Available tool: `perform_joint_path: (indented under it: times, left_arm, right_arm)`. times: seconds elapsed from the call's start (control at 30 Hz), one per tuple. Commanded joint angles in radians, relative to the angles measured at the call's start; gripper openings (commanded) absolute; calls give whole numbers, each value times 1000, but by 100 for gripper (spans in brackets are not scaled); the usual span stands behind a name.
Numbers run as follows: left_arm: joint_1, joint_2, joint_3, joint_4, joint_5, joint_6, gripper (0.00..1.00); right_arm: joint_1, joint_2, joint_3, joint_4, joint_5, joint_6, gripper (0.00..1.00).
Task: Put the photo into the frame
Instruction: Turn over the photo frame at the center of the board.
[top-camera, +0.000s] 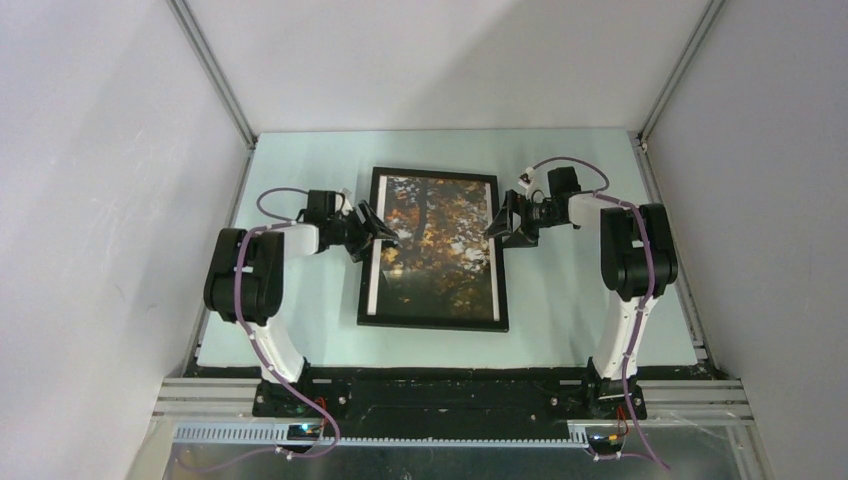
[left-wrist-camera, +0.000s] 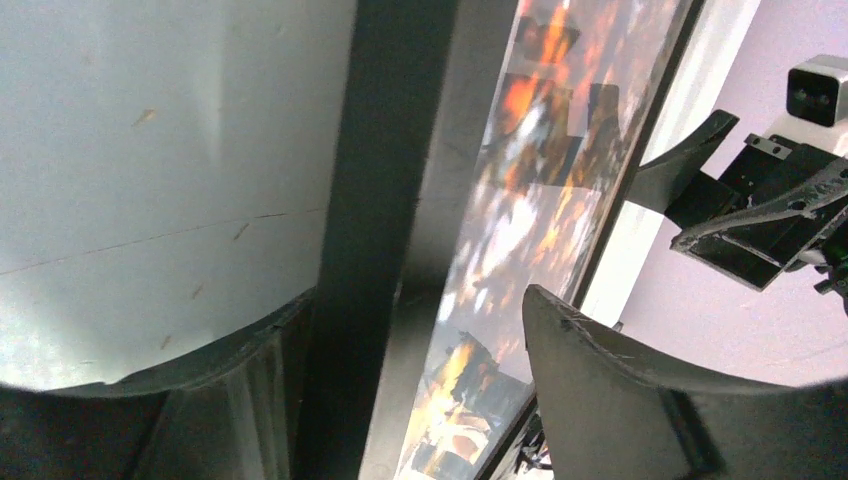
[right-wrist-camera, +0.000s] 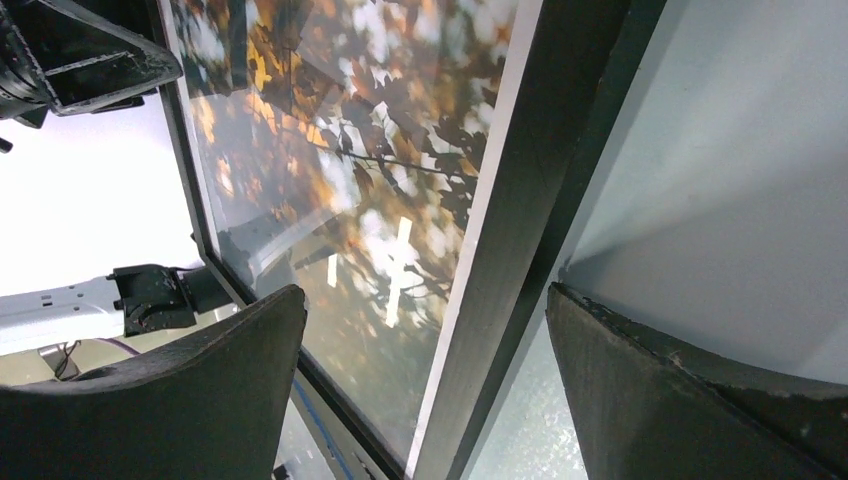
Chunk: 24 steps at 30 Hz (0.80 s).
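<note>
You have the frame (top-camera: 432, 323) lying flat in the middle of the pale green bench (top-camera: 300, 330), black front up, its long sides running away from the arm bases. The photo (top-camera: 440, 245) sits inside the black border: dark tree trunks and branches against orange and yellow leaves, with a narrow white strip down each long side. From the right wrist the surface looks glossy, with bright glare streaks across the leaves; you cannot tell from these views whether the print lies under the pane or on top of it. Your left fingers (left-wrist-camera: 600, 400) are spread apart and grasp nothing. They straddle the frame's left rail toward its far half, one finger over the bench just beside the rail's outer edge and the other over the picture. Your right fingers (right-wrist-camera: 170, 400) are spread wide as well and hold nothing. They straddle the right rail opposite, one over the print and one over the bare bench, with a clear gap to the rail only on the print side. Both wrists hang low over the frame's two long edges, facing each other across the picture.
</note>
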<state>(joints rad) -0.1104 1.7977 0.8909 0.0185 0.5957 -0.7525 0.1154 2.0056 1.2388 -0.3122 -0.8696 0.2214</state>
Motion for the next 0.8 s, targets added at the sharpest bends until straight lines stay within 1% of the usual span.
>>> perform_joint_path:
  times: [0.0, 0.03, 0.13, 0.17, 0.23, 0.5, 0.77]
  left_arm:
    - [-15, 4, 47, -90, -62, 62, 80]
    - [-15, 0, 54, -98, -75, 68, 85]
    - [-16, -7, 66, -129, -97, 95, 92]
    - [-16, -12, 67, -131, -105, 98, 96]
    - [-15, -18, 67, -138, -119, 106, 99]
    - [-15, 0, 90, -164, -138, 146, 100]
    - [-14, -14, 75, -193, -207, 176, 100]
  right_arm:
    - [-13, -12, 14, -41, 47, -52, 94]
    - [-14, -18, 12, -44, 51, -58, 94]
    - [-16, -39, 8, -51, 63, -73, 94]
    - [-21, -43, 6, -54, 67, -77, 94]
    - [-26, -57, 2, -58, 71, -82, 94]
    - [-45, -74, -6, -67, 70, -96, 94]
    - [-49, -63, -7, -76, 62, -103, 93]
